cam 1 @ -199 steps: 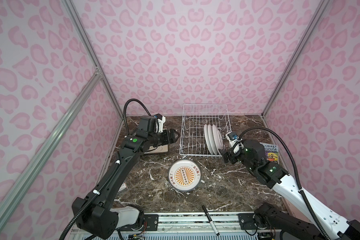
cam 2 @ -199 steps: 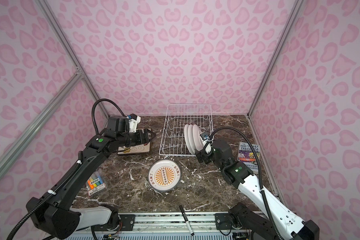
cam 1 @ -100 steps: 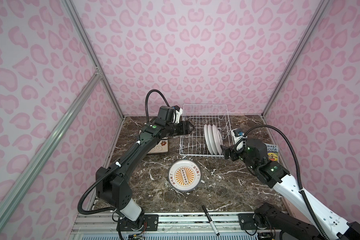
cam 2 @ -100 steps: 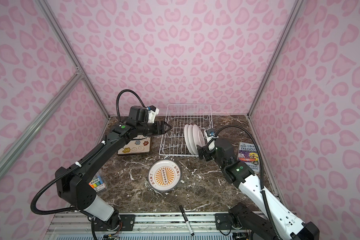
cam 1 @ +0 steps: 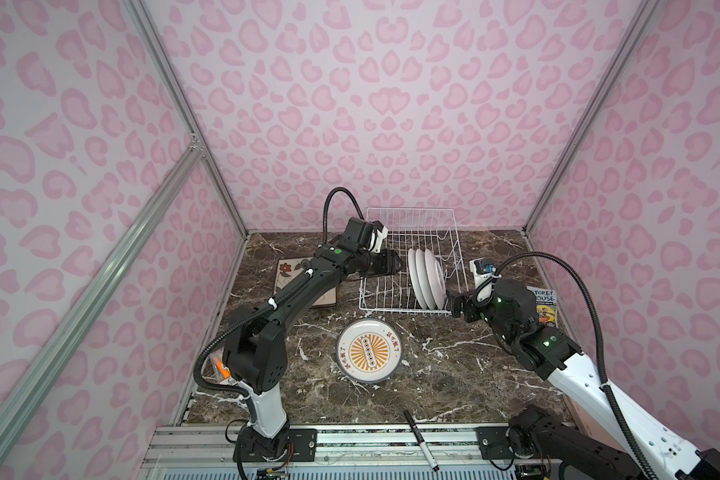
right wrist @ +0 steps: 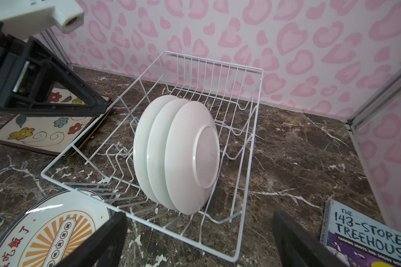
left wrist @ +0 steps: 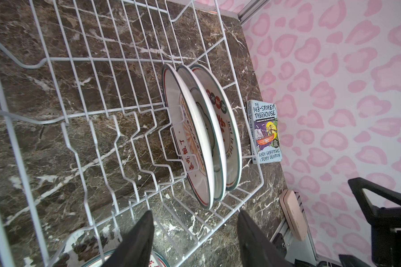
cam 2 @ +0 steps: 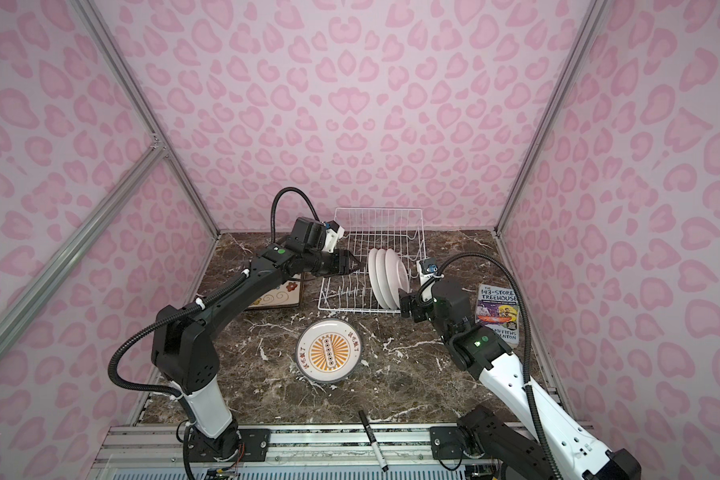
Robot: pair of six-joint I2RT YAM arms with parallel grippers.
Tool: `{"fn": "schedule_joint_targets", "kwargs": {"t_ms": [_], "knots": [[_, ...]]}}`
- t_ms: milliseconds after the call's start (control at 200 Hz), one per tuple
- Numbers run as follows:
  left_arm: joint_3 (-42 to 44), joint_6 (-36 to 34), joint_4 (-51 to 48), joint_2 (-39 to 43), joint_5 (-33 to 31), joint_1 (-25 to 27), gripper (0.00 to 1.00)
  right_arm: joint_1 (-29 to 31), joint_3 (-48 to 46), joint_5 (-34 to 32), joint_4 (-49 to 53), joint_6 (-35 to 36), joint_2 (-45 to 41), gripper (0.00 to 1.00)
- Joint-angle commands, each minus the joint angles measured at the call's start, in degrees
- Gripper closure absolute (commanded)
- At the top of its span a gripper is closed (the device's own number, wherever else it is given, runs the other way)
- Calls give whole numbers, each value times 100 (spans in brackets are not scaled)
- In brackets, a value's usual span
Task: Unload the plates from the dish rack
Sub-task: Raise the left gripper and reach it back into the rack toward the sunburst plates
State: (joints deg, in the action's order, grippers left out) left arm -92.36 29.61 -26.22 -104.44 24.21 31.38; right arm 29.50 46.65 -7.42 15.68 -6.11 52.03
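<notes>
Lying left of dish rack (cam 1: 412, 224), square floral plates (cam 1: 288, 270), left gripper (cam 1: 394, 264) half-spread, empty, over open left bays, three round white plates (cam 1: 426, 276) upright at right end, right gripper (cam 1: 454, 305) wide, empty, at near-right corner, sunburst plate (cam 1: 368, 351) flat in front.

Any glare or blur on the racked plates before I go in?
Right wrist view: racked plates sharp, evenly lit; one glare streak on the rim of the sunburst plate. Left wrist view: plates crisp, dish rack wires bowed by the wide lens, left tool soft at the frame edge.
</notes>
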Motion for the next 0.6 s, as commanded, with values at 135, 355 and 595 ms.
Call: {"fn": "schedule_joint_targets", "kwargs": {"t_ms": [135, 355, 595], "knots": [[-158, 150, 385, -350, 184, 35, 46, 4, -24, -71, -206, -223, -38, 1], [-319, 221, 482, -595, 377, 105, 46, 1, -93, -120, -291, -219, -88, 1], [-421, 230, 476, -813, 358, 125, 50, -1, -59, -102, -314, -209, 0, 1]]}}
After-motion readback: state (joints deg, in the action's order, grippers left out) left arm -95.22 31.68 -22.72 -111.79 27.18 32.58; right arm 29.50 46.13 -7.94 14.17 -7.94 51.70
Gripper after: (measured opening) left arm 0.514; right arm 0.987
